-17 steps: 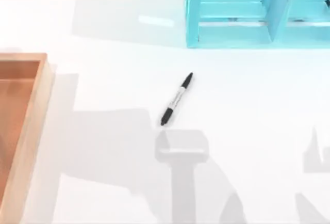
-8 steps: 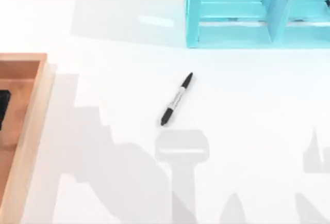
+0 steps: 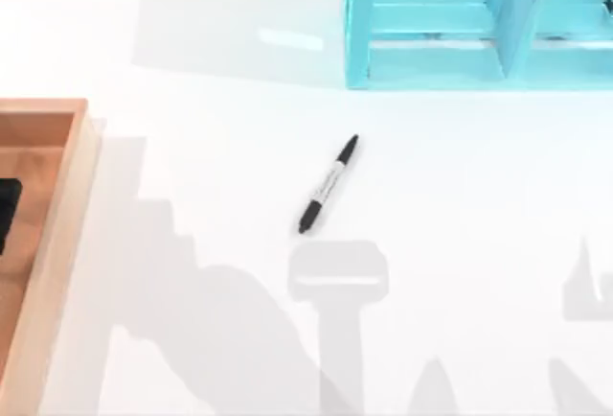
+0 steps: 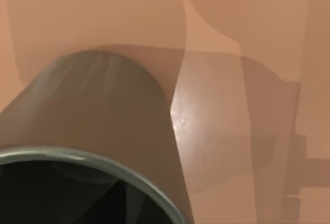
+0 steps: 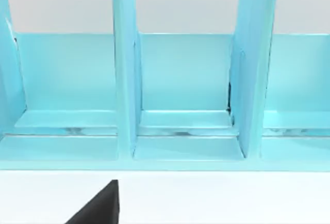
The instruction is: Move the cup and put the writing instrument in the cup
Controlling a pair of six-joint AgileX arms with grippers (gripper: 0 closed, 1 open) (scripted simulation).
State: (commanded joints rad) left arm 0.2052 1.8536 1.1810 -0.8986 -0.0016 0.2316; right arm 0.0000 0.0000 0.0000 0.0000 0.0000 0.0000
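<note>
The cup [image 4: 98, 115] is a plain dark olive-grey cylinder on the wooden tray's brown floor [image 4: 232, 38]. The left wrist view sees it from very close, with its rim and dark inside nearest the camera. A black part of my left arm [image 3: 6, 215] pokes in over the wooden tray [image 3: 57, 234] at the top view's left edge. The writing instrument [image 3: 329, 184], a slim marker with black ends and a pale labelled middle, lies slantwise on the white table near its middle, apart from both arms.
A teal rack with upright dividers [image 3: 460, 23] stands at the back right and spans the right wrist view [image 5: 180, 79]. A black wedge [image 5: 98, 206] sits at that view's lower edge. Arm shadows fall on the table's near side.
A black part of my left arm came in over the tray at the left edge and has shifted slightly nearer. Its shadow moved across the table. The marker has not moved.
</note>
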